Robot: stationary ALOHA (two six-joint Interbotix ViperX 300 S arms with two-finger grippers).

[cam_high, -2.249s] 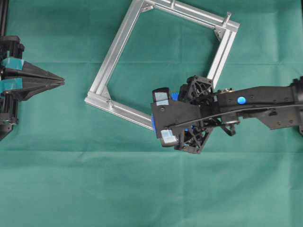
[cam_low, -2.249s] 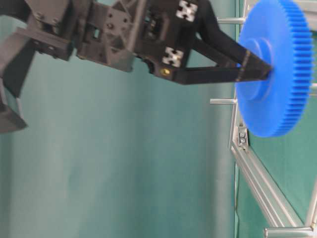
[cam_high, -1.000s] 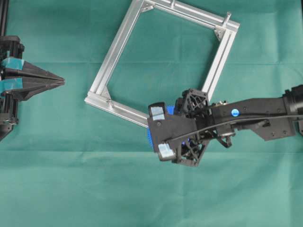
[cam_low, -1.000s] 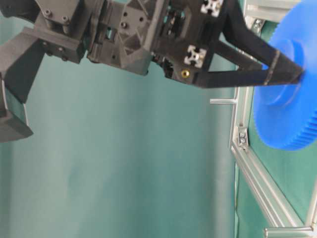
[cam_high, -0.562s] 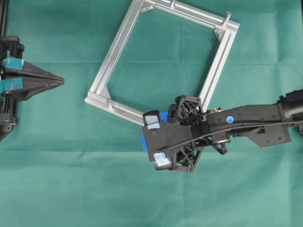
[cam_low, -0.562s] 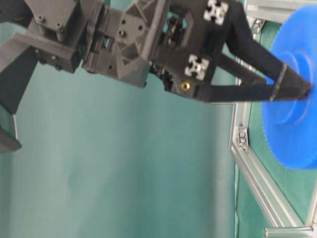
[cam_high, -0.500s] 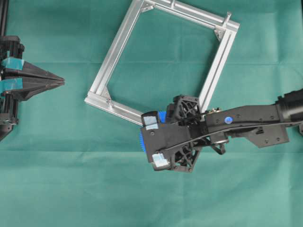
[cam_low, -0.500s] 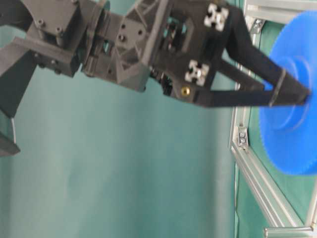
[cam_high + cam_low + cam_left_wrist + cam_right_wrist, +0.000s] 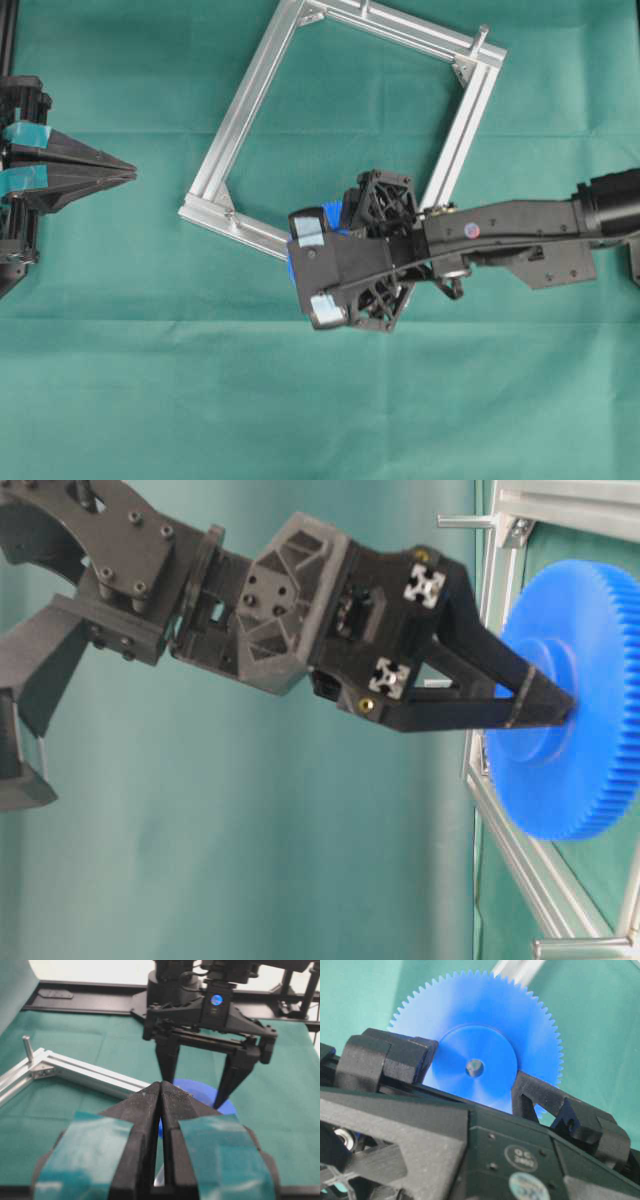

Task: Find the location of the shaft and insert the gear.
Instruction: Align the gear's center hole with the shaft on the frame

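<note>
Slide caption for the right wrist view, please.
Right tool grips the blue gear by its raised hub, centre hole visible, above green cloth.

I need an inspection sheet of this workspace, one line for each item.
Surface: green cloth, flat.
Job's things: blue gear held by its hub, near the lower corner of the frame; which pin is the shaft, cannot tell.
Clutter: nothing seen.
Grippers: right gripper shut on the gear; left gripper shut, empty, at the left edge.
Cables: nothing seen on the cloth.
Surroundings: black rails past the cloth.
</note>
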